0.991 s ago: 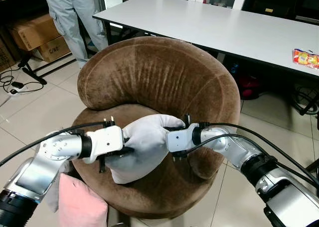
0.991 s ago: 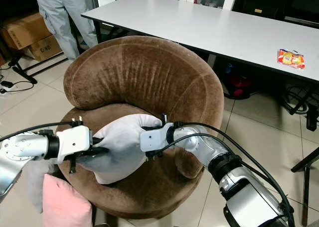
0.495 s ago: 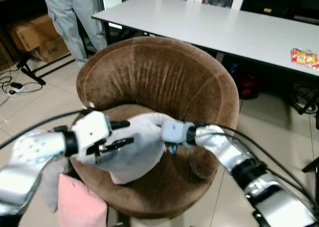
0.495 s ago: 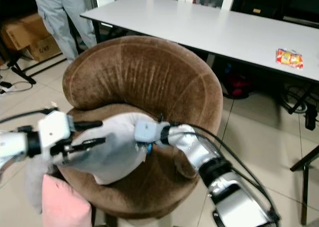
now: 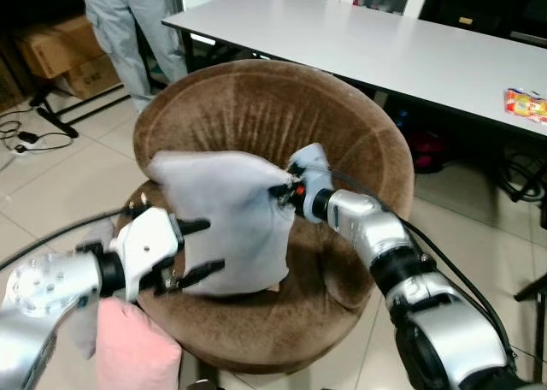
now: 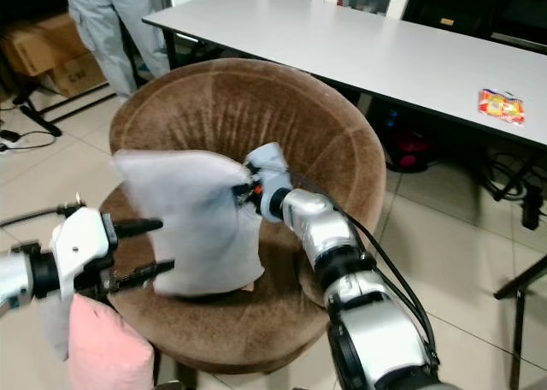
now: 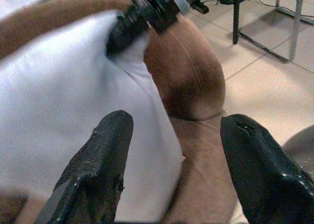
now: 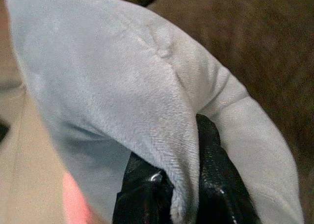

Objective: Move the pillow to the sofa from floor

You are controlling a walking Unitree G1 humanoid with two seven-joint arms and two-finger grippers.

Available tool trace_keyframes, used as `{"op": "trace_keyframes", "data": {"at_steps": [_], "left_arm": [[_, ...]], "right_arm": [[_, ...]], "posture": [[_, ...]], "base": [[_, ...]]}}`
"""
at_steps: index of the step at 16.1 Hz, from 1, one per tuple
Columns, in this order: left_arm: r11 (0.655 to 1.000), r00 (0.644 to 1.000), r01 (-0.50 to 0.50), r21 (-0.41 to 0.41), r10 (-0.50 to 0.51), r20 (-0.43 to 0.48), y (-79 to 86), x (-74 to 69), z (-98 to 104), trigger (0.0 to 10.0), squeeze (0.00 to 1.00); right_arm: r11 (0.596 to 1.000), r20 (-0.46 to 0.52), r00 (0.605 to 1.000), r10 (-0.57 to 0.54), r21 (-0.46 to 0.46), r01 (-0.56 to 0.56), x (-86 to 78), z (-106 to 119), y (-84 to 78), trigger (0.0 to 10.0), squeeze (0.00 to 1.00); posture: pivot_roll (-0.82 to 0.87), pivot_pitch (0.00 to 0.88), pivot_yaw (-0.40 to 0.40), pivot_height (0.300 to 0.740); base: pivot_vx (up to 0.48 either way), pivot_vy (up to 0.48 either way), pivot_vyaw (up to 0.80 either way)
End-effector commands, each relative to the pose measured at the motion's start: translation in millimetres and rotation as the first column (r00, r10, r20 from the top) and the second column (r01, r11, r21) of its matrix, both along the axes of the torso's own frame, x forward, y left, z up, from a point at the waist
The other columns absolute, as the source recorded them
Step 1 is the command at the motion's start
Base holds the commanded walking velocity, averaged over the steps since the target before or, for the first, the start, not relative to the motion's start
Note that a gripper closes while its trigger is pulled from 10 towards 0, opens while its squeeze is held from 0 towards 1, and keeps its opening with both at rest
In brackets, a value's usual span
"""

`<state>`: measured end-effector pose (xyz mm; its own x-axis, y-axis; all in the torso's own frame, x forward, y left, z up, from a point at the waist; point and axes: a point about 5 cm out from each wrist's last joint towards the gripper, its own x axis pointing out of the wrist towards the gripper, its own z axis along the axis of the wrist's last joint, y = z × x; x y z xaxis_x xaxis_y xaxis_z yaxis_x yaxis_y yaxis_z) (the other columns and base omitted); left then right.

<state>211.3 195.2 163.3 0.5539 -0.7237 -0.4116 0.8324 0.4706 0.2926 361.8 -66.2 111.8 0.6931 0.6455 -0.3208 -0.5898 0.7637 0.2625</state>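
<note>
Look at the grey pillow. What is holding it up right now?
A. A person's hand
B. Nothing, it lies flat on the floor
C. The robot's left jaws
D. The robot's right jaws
D: the right gripper pinches a fold of the grey pillow, standing on the brown sofa, while the left gripper is open beside it.

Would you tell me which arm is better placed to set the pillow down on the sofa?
Right: its gripper is pinching the pillow over the sofa; the left gripper is open beside it.
</note>
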Motion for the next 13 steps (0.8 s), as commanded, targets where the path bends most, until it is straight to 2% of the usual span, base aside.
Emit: {"op": "trace_keyframes", "data": {"at_steps": [1,3,4,6,7,8,9,10,12,13], "left_arm": [[1.000,1.000,-0.004,0.020,0.004,0.007,-1.2,-3.2,1.7,10.0,1.00],[1.000,1.000,-0.019,0.018,0.019,-0.002,-2.6,-6.7,-0.3,10.0,1.00],[0.999,1.000,-0.030,0.013,0.030,-0.001,-3.2,-7.7,-0.2,10.0,1.00],[0.999,0.999,-0.041,0.007,0.041,-0.002,-3.7,-9.0,-0.1,10.0,1.00],[0.998,0.998,-0.059,-0.010,0.059,-0.014,-4.2,-11.7,-1.7,10.0,1.00],[0.997,0.997,-0.076,-0.027,0.076,-0.022,-4.1,-13.4,-3.4,10.0,1.00],[0.996,0.996,-0.089,-0.028,0.088,-0.023,-3.4,-14.8,-5.5,10.0,1.00],[0.995,0.995,-0.093,-0.026,0.093,-0.020,-3.3,-15.3,-5.9,10.0,1.00],[0.992,0.994,-0.111,-0.055,0.111,0.006,-4.2,-14.4,-2.9,10.0,1.00],[0.986,0.990,-0.137,-0.095,0.139,0.011,-3.5,-13.6,0.5,10.0,1.00]], "right_arm": [[0.988,-0.048,0.993,-0.103,0.111,0.108,9.7,13.5,-5.4,0.0,0.00],[0.927,-0.178,0.949,-0.262,0.227,0.298,18.5,18.1,-15.8,0.0,0.00],[0.877,-0.241,0.914,-0.325,0.285,0.387,22.0,20.8,-21.6,0.0,0.00],[0.821,-0.301,0.878,-0.372,0.335,0.463,25.0,23.5,-27.5,0.0,0.00],[0.747,-0.394,0.807,-0.440,0.339,0.572,26.9,21.5,-38.1,0.0,0.00],[0.705,-0.437,0.757,-0.486,0.316,0.635,27.0,18.3,-45.6,0.0,0.00],[0.660,-0.445,0.707,-0.549,0.288,0.694,26.8,14.4,-56.7,0.0,0.00],[0.643,-0.434,0.690,-0.579,0.277,0.714,26.9,13.6,-61.4,0.0,0.00],[0.568,-0.423,0.640,-0.641,0.300,0.766,27.7,13.5,-74.4,0.0,0.00],[0.548,-0.414,0.634,-0.653,0.320,0.773,27.5,12.4,-81.1,0.0,0.00]], "posture": [[0.05,0.000,-0.057,0.740],[0.05,0.000,-0.057,0.740],[0.05,0.000,-0.061,0.740],[0.05,0.000,-0.061,0.740],[0.05,0.000,-0.059,0.740],[0.05,0.000,-0.058,0.740],[0.05,0.000,-0.057,0.740],[0.05,0.000,-0.057,0.740],[0.04,0.000,-0.055,0.740],[0.04,0.000,-0.054,0.740]], "base": [[0.000,0.000,0.00],[0.000,0.000,0.00],[0.000,0.000,0.00],[0.000,0.000,0.00],[0.000,0.000,0.00],[0.000,0.000,0.00],[0.000,0.000,0.00],[0.000,0.000,0.00],[0.000,0.000,0.00],[0.000,0.000,0.00]]}}
